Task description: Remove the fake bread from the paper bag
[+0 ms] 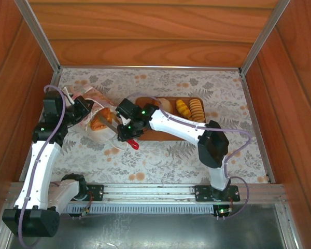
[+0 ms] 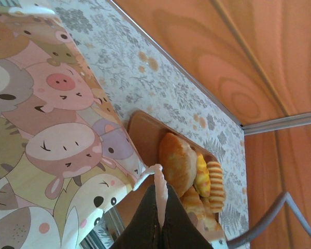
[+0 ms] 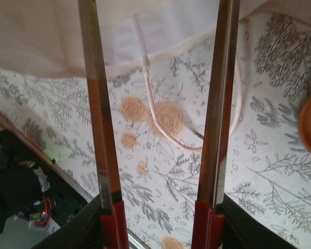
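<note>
The paper bag (image 1: 93, 129) lies on its side at the left of the table, and in the left wrist view its side (image 2: 46, 119) carries pastel cartoon animals. My left gripper (image 1: 85, 111) (image 2: 161, 182) is shut on the bag's white cord handle (image 2: 154, 171). One orange piece of fake bread (image 1: 100, 122) shows in the bag's mouth. My right gripper (image 1: 123, 137) (image 3: 156, 62) holds red-handled metal tongs at that mouth, their long arms apart with only tablecloth and a loose cord handle (image 3: 154, 116) between them. More fake bread (image 1: 183, 108) (image 2: 177, 162) lies on the brown tray.
The brown tray (image 1: 151, 136) sits mid-table, right of the bag, under my right forearm, with a ridged loaf (image 1: 197, 109) and a pale roll (image 1: 164, 105) on it. Wooden walls (image 1: 145, 41) and metal posts enclose the floral tablecloth (image 1: 171, 161).
</note>
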Tool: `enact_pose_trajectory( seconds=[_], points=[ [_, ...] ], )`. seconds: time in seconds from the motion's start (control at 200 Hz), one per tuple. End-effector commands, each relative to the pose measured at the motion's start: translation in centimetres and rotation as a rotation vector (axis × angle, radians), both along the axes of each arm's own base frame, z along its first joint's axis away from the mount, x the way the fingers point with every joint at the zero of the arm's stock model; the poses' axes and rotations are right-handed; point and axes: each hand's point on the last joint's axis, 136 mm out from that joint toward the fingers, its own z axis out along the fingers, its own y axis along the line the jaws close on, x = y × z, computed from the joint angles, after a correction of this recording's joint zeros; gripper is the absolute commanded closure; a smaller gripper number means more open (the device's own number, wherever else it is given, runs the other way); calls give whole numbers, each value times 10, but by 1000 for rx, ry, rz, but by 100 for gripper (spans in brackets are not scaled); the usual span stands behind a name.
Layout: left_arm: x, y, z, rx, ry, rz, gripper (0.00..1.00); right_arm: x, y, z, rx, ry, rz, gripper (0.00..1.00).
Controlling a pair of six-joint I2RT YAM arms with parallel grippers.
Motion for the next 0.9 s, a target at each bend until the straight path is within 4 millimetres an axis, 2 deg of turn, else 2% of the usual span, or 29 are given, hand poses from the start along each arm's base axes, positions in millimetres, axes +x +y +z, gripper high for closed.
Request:
enact_pose_trajectory(
  seconds=[0.0, 0.085, 0.235, 0.39, 0.55, 0.685, 0.814, 0.894],
  points=[
    [4, -9, 24, -20, -88, -48, 100, 10, 0, 0, -43, -17, -32, 54],
    [7, -11, 25, -27, -99, -59, 100, 13, 8, -1, -54, -6, -20, 53],
    [11, -16, 30, -57, -122, -78, 100, 19, 8, -11, -109, -9, -33, 52],
    [13, -17, 30, -73, -137, -76, 100, 17, 8, -23, -158, 5, -23, 50],
    [13, -19, 29, -87, -142, -78, 100, 18, -2, -32, -249, -26, -12, 49],
    [13, -18, 28, -93, -146, -75, 100, 12, 6, -35, -217, 8, 0, 49],
    [12, -18, 28, -100, -149, -70, 100, 3, 18, -33, -135, 82, 9, 61],
    [10, -17, 28, -100, -150, -66, 100, 2, 19, -30, -118, 91, 7, 63]
  ],
)
